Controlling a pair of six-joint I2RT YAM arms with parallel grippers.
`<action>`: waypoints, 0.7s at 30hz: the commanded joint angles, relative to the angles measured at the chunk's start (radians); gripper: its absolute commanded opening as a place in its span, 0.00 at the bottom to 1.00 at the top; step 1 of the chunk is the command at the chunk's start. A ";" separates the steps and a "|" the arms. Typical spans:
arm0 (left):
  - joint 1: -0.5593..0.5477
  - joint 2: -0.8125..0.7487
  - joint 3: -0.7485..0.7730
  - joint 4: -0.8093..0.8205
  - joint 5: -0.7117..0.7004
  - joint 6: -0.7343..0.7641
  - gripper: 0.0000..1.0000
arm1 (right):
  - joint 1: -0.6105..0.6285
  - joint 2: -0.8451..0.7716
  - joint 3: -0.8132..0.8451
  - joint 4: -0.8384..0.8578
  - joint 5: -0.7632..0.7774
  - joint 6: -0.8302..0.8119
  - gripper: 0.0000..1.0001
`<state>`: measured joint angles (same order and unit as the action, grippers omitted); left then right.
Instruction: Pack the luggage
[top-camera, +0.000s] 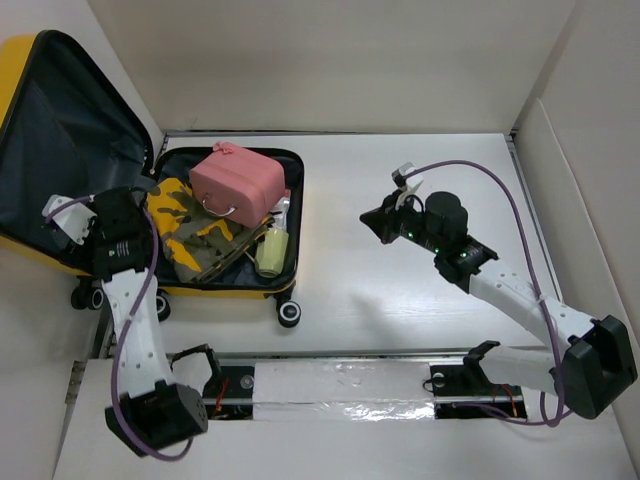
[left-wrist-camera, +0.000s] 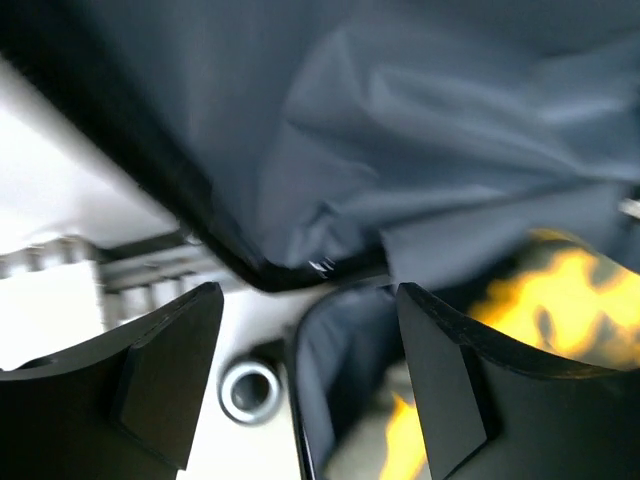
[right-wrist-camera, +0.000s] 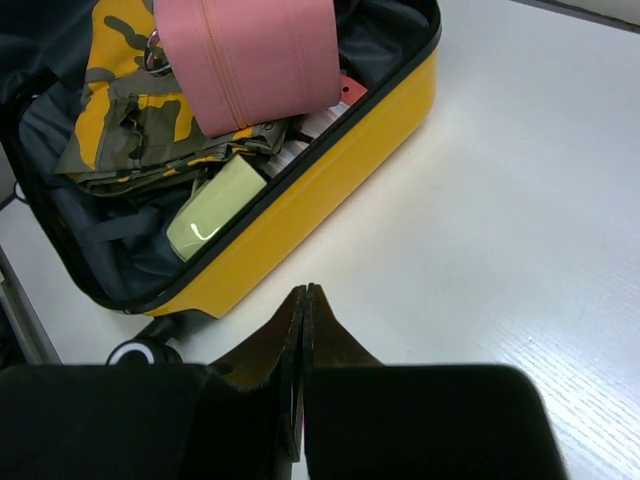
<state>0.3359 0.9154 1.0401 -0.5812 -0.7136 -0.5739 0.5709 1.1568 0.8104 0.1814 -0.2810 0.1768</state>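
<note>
Luggage (top-camera: 70, 130) lies open at the table's (top-camera: 400, 300) left edge, your left gripper (left-wrist-camera: 310, 300) gaping wide over it, your right gripper (right-wrist-camera: 305, 295) clamped shut.

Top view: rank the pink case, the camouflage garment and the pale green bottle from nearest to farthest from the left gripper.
Measured from the left gripper, which sits at the hinge side of the luggage:
1. Camouflage garment, just to the gripper's right, in the left half of the open shell.
2. Pink case, mid-shell, toward the back.
3. Pale green bottle, by the right wall, toward the front.
</note>
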 joint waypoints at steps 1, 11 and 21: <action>0.005 0.106 0.061 -0.065 -0.225 -0.037 0.65 | 0.009 -0.011 0.062 -0.031 0.022 -0.025 0.00; 0.005 0.040 -0.031 -0.111 -0.253 -0.170 0.50 | 0.009 0.070 0.107 -0.091 0.000 -0.031 0.01; 0.005 0.033 -0.008 -0.197 -0.363 -0.216 0.50 | 0.009 0.049 0.128 -0.137 0.016 -0.039 0.02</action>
<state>0.3359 0.9207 0.9909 -0.7750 -0.9546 -0.6971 0.5709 1.2369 0.8864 0.0517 -0.2699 0.1539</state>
